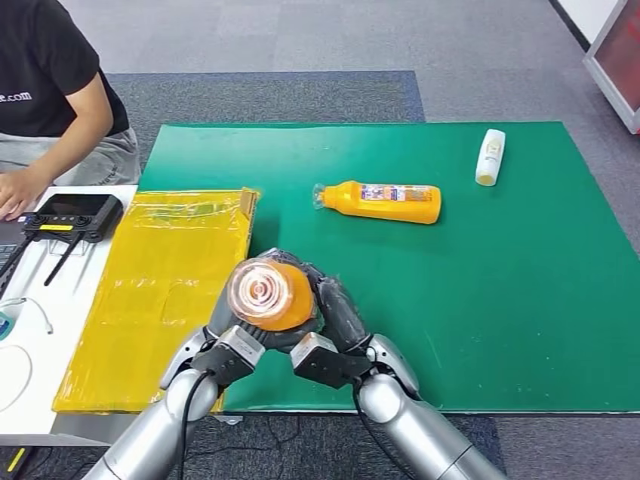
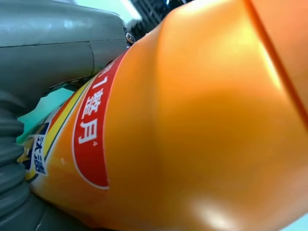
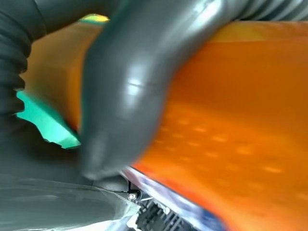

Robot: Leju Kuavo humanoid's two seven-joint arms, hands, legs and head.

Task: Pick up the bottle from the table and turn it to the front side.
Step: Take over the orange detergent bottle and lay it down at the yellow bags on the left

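The orange plastic bottle with a red-and-white printed label is off the green table and held between both robot hands near the table's front edge. The left robot hand cups it from the left and below. The right robot hand wraps dark fingers over its top and right side. The clear cap end faces the head camera, so the bottle's long axis runs away from the hands.

In the left wrist view the label's red oval band and printed characters lie just beside that hand's grey thumb. In the right wrist view a thick grey thumb presses across the orange wall; this frame is blurred, which suggests motion.

Judged from these views, the pick-up is done and the turning is under way. Whether the front side now faces outward cannot be told, since only part of the label is visible.

Beyond the hands lies a second orange bottle on its side, and farther right a small white bottle. A yellow plastic bag lies left of the left robot hand; a person sits beyond it.
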